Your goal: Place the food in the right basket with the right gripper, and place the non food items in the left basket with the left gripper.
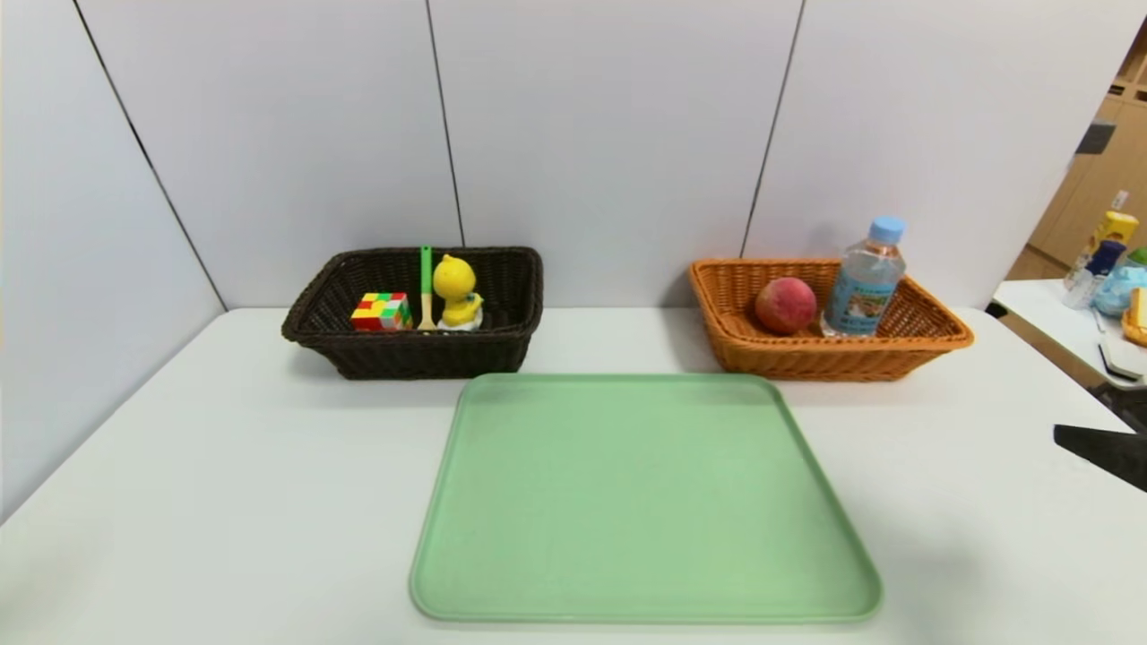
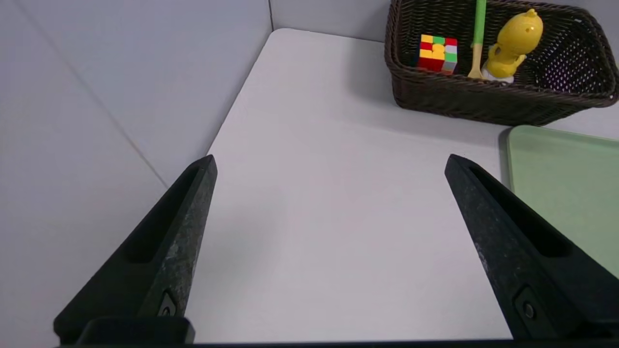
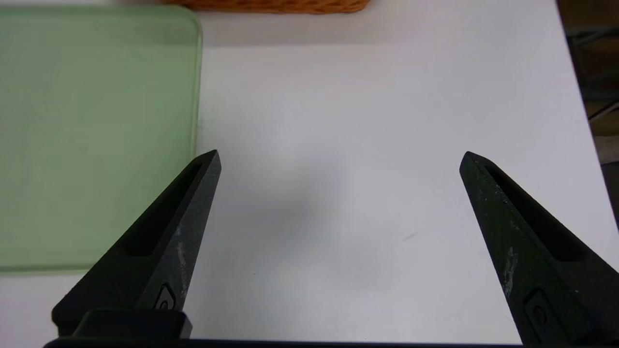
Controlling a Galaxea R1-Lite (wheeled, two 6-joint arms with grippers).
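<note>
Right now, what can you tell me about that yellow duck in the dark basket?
The duck is a small bright yellow toy that looks like smooth plastic, with a rounded head and plump body. It stands upright on a pale base inside the dark brown woven basket, about mid-basket. A green-handled spoon stands close beside it, leaning on the back wall, and a multicoloured puzzle cube lies beyond the spoon. Whether the duck touches the spoon cannot be told. No gripper is near it.

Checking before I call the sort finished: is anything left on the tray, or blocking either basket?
Nothing visible. The green tray is bare. The cube, spoon and duck sit in the dark basket; the peach and bottle in the orange basket. Both hands, left and right, are open over bare table.
</note>
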